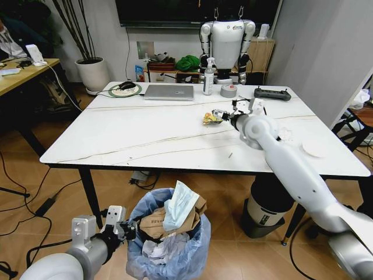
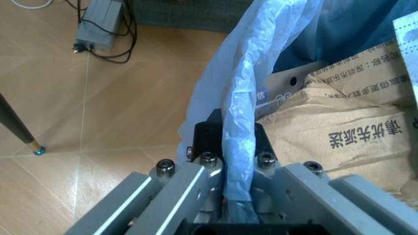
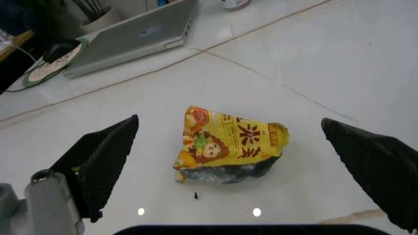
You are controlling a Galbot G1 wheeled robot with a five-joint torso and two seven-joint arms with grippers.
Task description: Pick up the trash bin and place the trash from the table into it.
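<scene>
The trash bin (image 1: 169, 242), lined with a crinkly light-blue bag, stands on the floor in front of the table (image 1: 145, 137), filled with brown paper (image 2: 339, 132) and a tissue. My left gripper (image 1: 119, 226) is shut on its bag-covered rim (image 2: 238, 147). On the tabletop lies a crumpled yellow snack wrapper (image 3: 225, 144), a piece of trash (image 1: 210, 119). My right gripper (image 3: 228, 120) hovers open just above it, one finger (image 3: 104, 156) on each side. A crumpled white tissue (image 1: 285, 135) lies beside the right forearm.
A laptop (image 1: 169, 92), spray bottle (image 1: 208, 77), tape roll (image 1: 228, 90), black remote controller (image 1: 272, 93) and mouse (image 1: 126, 85) line the table's far side. Another bin with a black liner (image 1: 265, 210) stands under the right part of the table.
</scene>
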